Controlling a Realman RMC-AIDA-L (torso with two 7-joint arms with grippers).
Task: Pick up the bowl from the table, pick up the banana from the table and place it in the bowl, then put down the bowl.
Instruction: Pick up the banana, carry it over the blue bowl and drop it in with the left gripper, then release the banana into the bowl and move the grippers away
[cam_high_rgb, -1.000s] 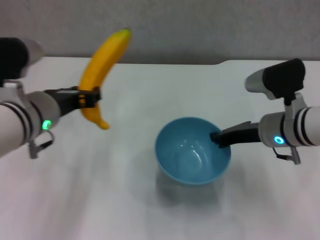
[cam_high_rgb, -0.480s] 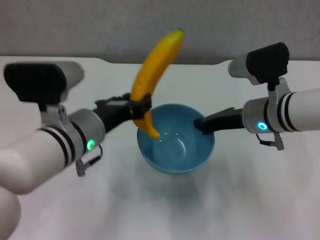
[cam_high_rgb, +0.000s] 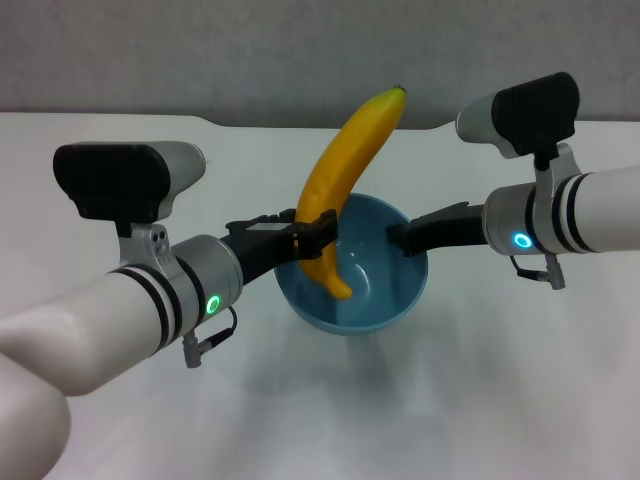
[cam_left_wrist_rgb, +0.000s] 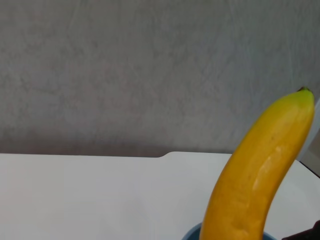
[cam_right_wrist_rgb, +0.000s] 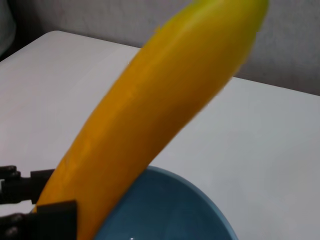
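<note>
White table (cam_high_rgb: 480, 400) below. Blue bowl (cam_high_rgb: 385, 300) held above it at centre, right gripper (cam_high_rgb: 395, 237) pinching its right rim. Banana (cam_high_rgb: 345, 180) steeply tilted, lower end inside bowl, left gripper (cam_high_rgb: 318, 228) clamped around its lower part.

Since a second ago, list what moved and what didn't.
The left gripper carried the banana rightward from beside the bowl to over it; the lower tip now dips inside. The right gripper shifted the bowl slightly left and farther back. Both grips stayed shut; the bowl is still held off the table.
</note>
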